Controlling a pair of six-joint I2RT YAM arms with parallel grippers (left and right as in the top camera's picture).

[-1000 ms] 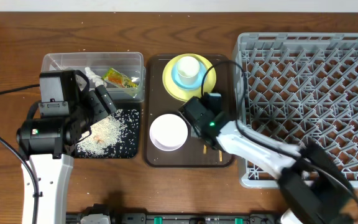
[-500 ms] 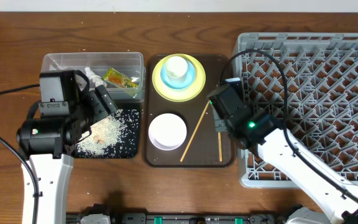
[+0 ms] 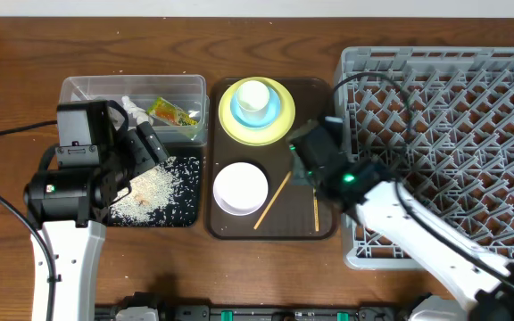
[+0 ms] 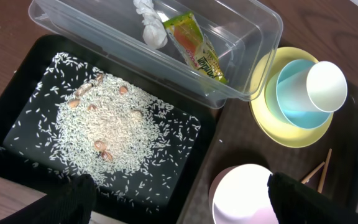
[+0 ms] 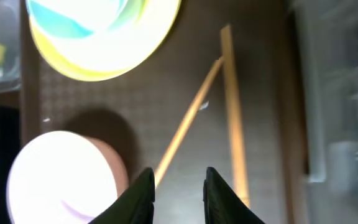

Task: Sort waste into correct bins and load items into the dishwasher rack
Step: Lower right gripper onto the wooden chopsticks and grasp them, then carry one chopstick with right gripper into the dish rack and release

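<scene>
Above the brown serving tray (image 5: 166,93), the right gripper (image 5: 179,174) stood slightly parted, holding nothing, just over two loose chopsticks (image 5: 188,118). The left gripper (image 4: 180,180) gaped wide and empty over the rice (image 4: 104,130) in the black tray (image 4: 17,68). One cup (image 3: 252,94) sat in one blue bowl (image 3: 275,111) on one yellow plate (image 3: 226,120), with one white bowl (image 3: 241,187) near it and the rack (image 3: 453,116) alongside. One wrapper (image 4: 197,46), its print unreadable, and one paper scrap (image 4: 149,22) lay in the clear tub (image 4: 253,37).

Overhead cam straight down on whole table (image 3: 25,53); both wrist cams close, tilted down, share yellow plate (image 4: 263,118).

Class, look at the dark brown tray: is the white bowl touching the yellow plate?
Apart. The overhead view shows a strip of bare brown tray between the white bowl and the yellow plate.
</scene>
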